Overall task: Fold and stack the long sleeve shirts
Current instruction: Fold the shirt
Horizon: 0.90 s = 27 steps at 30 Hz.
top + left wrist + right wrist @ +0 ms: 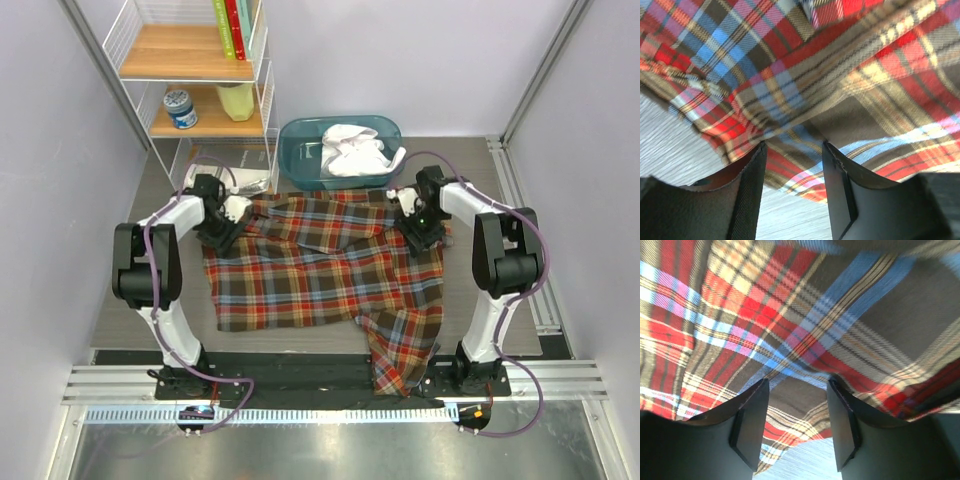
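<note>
Left jaws and right jaws parted astride plaid shirt (320, 280), long axis crosswise.

Red-blue plaid shirt (300, 275), white shirt (352, 150)

A robot lab cell, shown by plain wall panels (50, 150), aluminium posts (545, 65) and a mounting rail (330, 388).

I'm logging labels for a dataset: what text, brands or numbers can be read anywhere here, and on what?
No text can be read in any view.
The book spines on the shelf: too small to read.
The blue-and-white can: label too blurred.
The plaid shirt: no tag or print visible.
</note>
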Tool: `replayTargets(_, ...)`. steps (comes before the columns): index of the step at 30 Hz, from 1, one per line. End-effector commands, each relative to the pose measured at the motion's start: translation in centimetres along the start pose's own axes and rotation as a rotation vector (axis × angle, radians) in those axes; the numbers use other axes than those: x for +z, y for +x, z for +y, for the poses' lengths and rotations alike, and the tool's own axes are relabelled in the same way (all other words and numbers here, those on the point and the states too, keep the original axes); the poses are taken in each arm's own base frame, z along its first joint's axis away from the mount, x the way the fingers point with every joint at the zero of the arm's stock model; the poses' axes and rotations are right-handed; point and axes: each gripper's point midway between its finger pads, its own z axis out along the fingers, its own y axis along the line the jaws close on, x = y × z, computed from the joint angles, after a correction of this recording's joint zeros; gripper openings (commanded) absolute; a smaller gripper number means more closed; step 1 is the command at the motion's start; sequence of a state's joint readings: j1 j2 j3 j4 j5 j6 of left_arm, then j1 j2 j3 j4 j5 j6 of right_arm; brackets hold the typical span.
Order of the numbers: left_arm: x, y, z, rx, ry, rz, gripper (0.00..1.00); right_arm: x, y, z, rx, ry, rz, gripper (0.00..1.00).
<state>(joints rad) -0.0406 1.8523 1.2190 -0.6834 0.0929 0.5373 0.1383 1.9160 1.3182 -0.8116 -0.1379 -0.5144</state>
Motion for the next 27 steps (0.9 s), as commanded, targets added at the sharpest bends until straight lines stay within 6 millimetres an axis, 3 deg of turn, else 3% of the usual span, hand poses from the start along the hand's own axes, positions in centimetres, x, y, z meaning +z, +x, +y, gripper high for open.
replayTargets(1, -3.6, -1.6, 0.2, 0.093, 0.002, -0.12, 0.52, -5.3, -3.1, 0.7, -0.059, -0.013, -0.15, 0.57)
replayTargets(3, -5.8, -1.1, -2.1, 0.12, 0.083, -0.15, 0.54, -8.7, -2.4, 2.0, -0.102, -0.017, -0.192, 0.59)
replayTargets(4, -7.8, -1.8, -4.0, 0.153, 0.144, -0.233, 0.56, -9.9, -2.0, 2.4, -0.155, -0.016, -0.208, 0.59)
replayTargets(6, -9.4, -0.5, -6.8, 0.222, 0.225, -0.233, 0.58, -10.6, 0.7, 4.6, -0.212, -0.086, -0.183, 0.6)
replayTargets(7, -11.2, -0.6, -8.3, 0.27, 0.257, -0.289, 0.59, -12.2, 1.5, 5.2, -0.26, -0.064, -0.222, 0.6)
replayTargets(8, -11.5, 0.2, -9.8, 0.31, 0.299, -0.29, 0.6, -11.5, 3.9, 6.3, -0.322, -0.099, -0.178, 0.6)
replayTargets(9, -12.3, 0.6, -11.8, 0.355, 0.339, -0.296, 0.61, -11.6, 4.9, 6.8, -0.355, -0.099, -0.177, 0.6)
replayTargets(10, -13.0, 0.4, -13.6, 0.385, 0.388, -0.336, 0.62, -12.2, 5.7, 7.4, -0.386, -0.091, -0.199, 0.6)
replayTargets(11, -14.1, 0.5, -16.4, 0.454, 0.414, -0.376, 0.63, -11.6, 7.4, 8.5, -0.419, -0.134, -0.177, 0.6)
replayTargets(13, -15.1, -0.7, -19.6, 0.567, 0.432, -0.457, 0.64, -11.8, 9.0, 9.8, -0.468, -0.16, -0.183, 0.6)
replayTargets(14, -16.3, -0.8, -23.3, 0.7, 0.464, -0.501, 0.64, -11.3, 10.3, 10.4, -0.494, -0.186, -0.158, 0.6)
replayTargets(16, -16.9, -1.8, -26.9, 0.799, 0.491, -0.569, 0.66, -10.9, 11.5, 10.5, -0.512, -0.181, -0.137, 0.59)
replayTargets(17, -17.1, -1.5, -30.2, 0.903, 0.526, -0.566, 0.66, -10.2, 12.3, 10.7, -0.512, -0.19, -0.119, 0.58)
replayTargets(18, -17.3, -1.8, -32.0, 0.936, 0.544, -0.564, 0.66, -9.8, 12.5, 10.6, -0.492, -0.184, -0.111, 0.58)
replayTargets(23, -16.9, -0.3, -42.5, 1.269, 0.646, -0.555, 0.66, -8.0, 11.9, 11.0, -0.431, -0.26, -0.085, 0.58)
replayTargets(24, -15.8, -0.2, -43.8, 1.305, 0.642, -0.529, 0.67, -7.6, 11.8, 10.7, -0.418, -0.258, -0.077, 0.58)
replayTargets(26, -16.5, 0.1, -47.4, 1.421, 0.675, -0.557, 0.68, -7.0, 11.4, 10.4, -0.412, -0.261, -0.066, 0.58)
replayTargets(27, -15.0, 0.4, -48.5, 1.45, 0.676, -0.51, 0.68, -6.6, 11.4, 10.4, -0.407, -0.277, -0.054, 0.58)
